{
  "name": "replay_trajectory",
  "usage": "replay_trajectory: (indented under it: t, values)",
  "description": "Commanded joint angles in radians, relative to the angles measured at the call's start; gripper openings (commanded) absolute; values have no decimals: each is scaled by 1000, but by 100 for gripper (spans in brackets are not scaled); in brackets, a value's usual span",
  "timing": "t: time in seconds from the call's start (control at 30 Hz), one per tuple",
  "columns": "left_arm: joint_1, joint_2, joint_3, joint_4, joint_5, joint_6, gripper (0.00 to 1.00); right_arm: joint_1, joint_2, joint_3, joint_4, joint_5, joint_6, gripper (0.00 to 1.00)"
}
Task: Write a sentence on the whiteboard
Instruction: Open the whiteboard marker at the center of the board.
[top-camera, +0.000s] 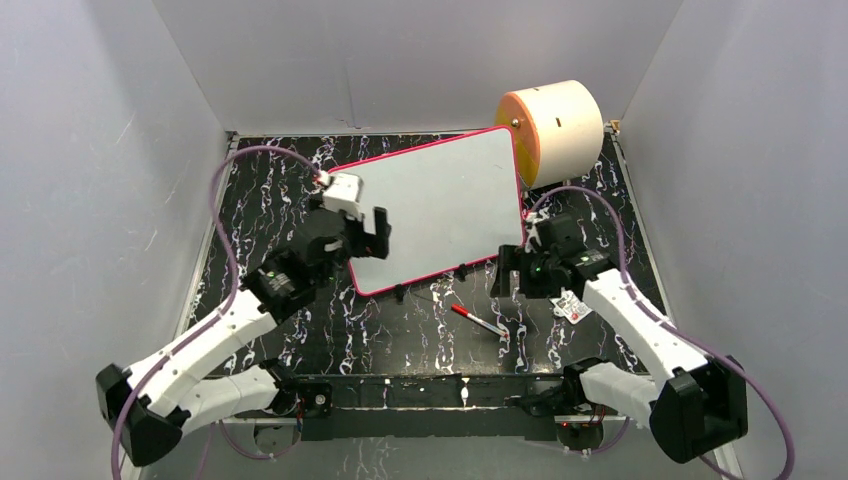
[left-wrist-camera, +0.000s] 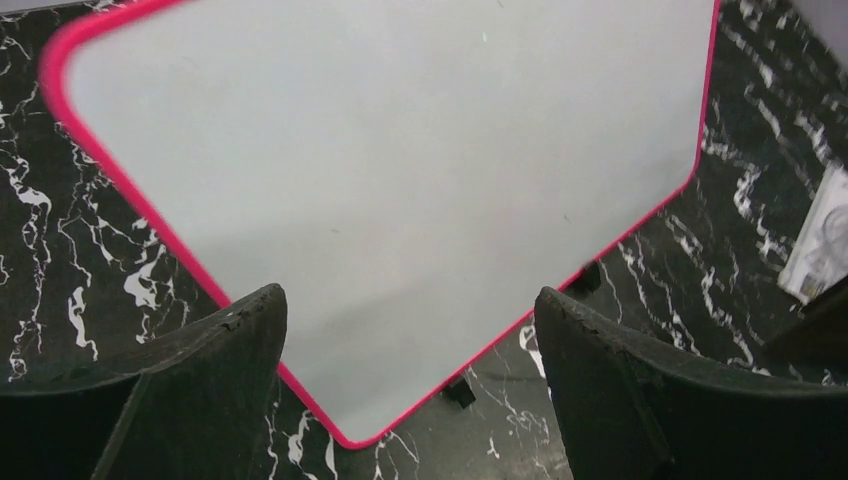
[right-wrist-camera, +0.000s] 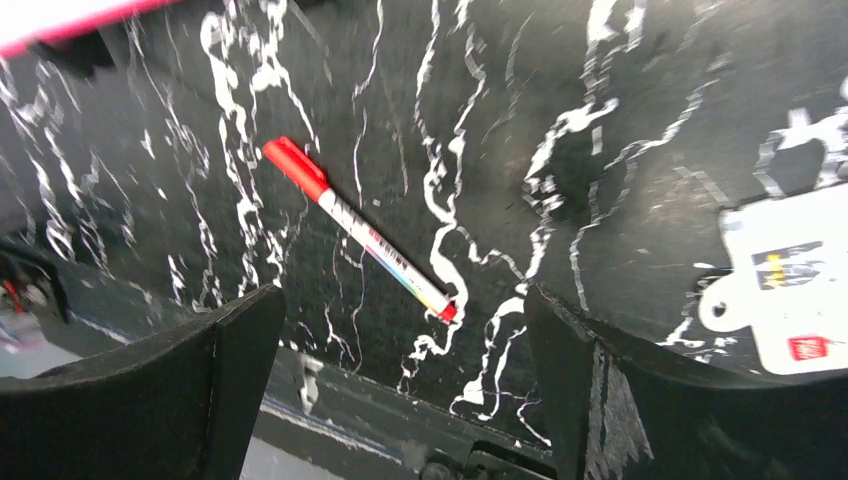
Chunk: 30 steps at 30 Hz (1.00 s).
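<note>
The black marbled table (top-camera: 262, 200) fills the middle of the frame. The whiteboard (top-camera: 440, 205) lies askew at centre, its face plain white. A cream cylinder (top-camera: 560, 125) sits at upper right, just beside the board's corner. The left gripper (left-wrist-camera: 408, 300) hangs over the board's lower left edge, jaws spread wide and empty. The right gripper (right-wrist-camera: 400, 295), at the board's lower right, is likewise spread. A red-capped marker (right-wrist-camera: 355, 228) lies on the table below centre.
</note>
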Motion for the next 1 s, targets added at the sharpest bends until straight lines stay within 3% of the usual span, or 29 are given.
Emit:
replay_trajectory:
  t: [0.0,0.23,0.5,0.7,0.97]
  values:
    - [173,-121,-37,78,237,-29,90,139,55,-36,71,63,86,98]
    - [227,-242,-106,122,297,-14,90,279,141,-83,120,156,122,98]
    - [259,-248,-125,146,357,-27,90,413,240,-84,156,259,160,92]
    - [277,-225,-124,142,380,-39,90,526,312,-63,147,334,199,84]
    - [284,-219,-125,142,388,-44,90,664,420,-1,89,406,248,62]
